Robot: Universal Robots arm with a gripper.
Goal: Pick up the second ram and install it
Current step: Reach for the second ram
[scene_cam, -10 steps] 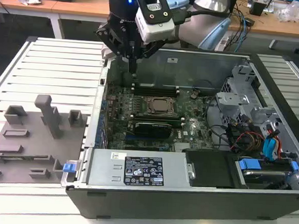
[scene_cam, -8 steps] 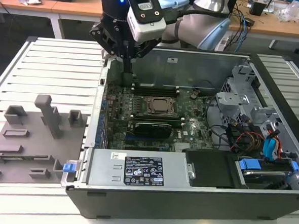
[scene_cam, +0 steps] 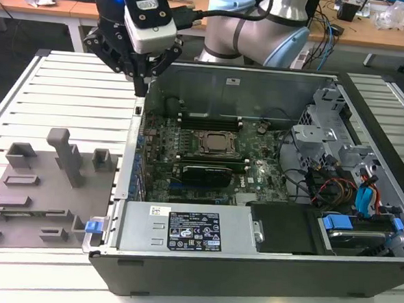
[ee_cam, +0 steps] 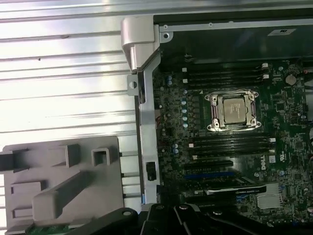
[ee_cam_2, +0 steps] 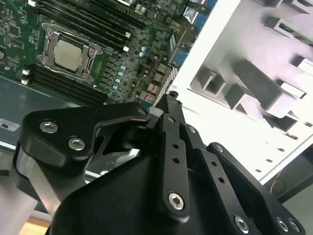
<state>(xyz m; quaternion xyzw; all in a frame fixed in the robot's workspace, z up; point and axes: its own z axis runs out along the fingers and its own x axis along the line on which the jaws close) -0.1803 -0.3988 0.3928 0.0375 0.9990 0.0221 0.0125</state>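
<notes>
The second ram (ee_cam: 46, 228) lies as a green sliver in the grey holder tray (scene_cam: 42, 183), at about eight o'clock from the open computer case (scene_cam: 249, 278). Farther back, at ten o'clock from the CPU socket (scene_cam: 219, 144), the gripper (scene_cam: 143, 86) hangs over the case's corner, jaws clenched with nothing between them.
</notes>
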